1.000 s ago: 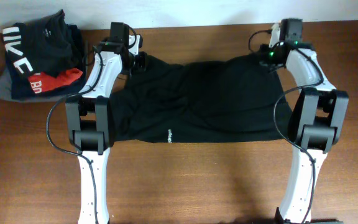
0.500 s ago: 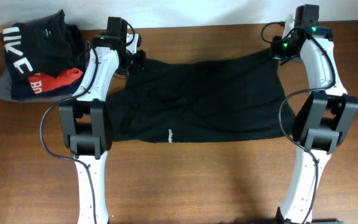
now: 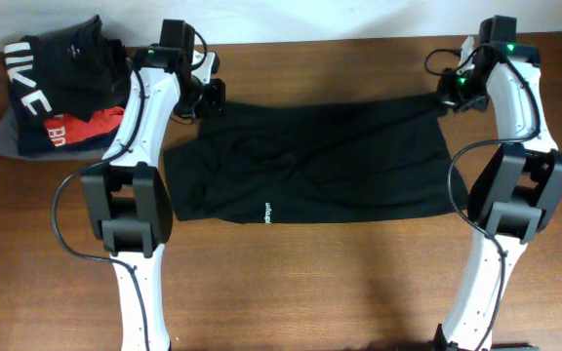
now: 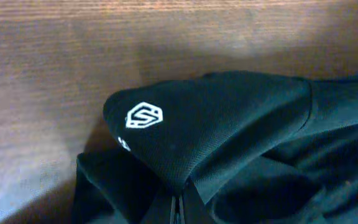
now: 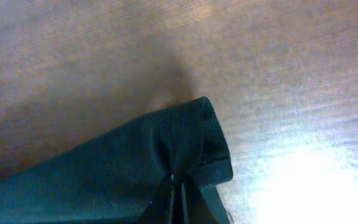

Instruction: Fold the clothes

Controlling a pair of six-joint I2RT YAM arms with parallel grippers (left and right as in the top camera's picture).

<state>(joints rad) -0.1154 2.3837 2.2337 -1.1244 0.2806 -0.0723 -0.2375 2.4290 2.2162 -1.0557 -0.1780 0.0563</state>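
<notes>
The black garment (image 3: 310, 166) lies spread across the middle of the counter (image 3: 291, 283), its far corners pinched tight by the left gripper (image 3: 210, 97) and right gripper (image 3: 447, 96) near the far edge, likely to hold it taut for folding

- The table (image 3: 310, 283) is brown wood.
- The clothes (image 3: 310, 166), big and black, lie spread across its middle.
- A folded pile (image 3: 52, 93) sits at its far left corner.
</notes>
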